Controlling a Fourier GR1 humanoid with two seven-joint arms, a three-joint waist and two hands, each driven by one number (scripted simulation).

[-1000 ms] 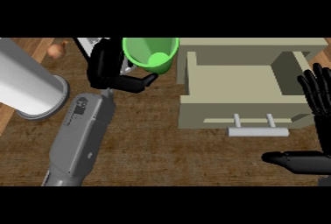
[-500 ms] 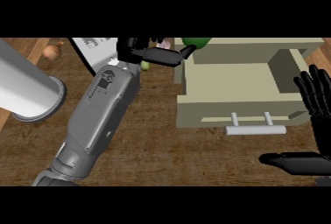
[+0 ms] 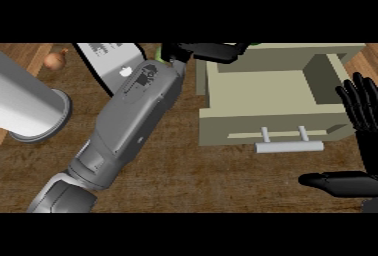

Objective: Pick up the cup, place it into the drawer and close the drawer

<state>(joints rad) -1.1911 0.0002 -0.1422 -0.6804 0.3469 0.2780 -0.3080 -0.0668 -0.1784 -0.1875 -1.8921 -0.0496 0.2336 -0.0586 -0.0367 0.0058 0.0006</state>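
Now, the left robot hand [image 3: 201,50], curled round the cup [image 3: 254,44] (only a green sliver shows) at the far edge of the desk [image 3: 192,170], should clear the side wall of the drawer [image 3: 266,95] before lowering.

Looking like a kitchen. A dark brown wood-grain counter [image 3: 221,175] is filling most of the view. A beige box-shaped drawer [image 3: 244,131] is standing open on it, with a pale grey bar handle [image 3: 289,146] sticking out from its front. A large grey metal cylinder [image 3: 26,107], canister-like, is showing at the left. A small tan onion-like bulb [image 3: 53,60] is sitting top left, near a white printed packet [image 3: 111,57]; its print is reading too small to tell.
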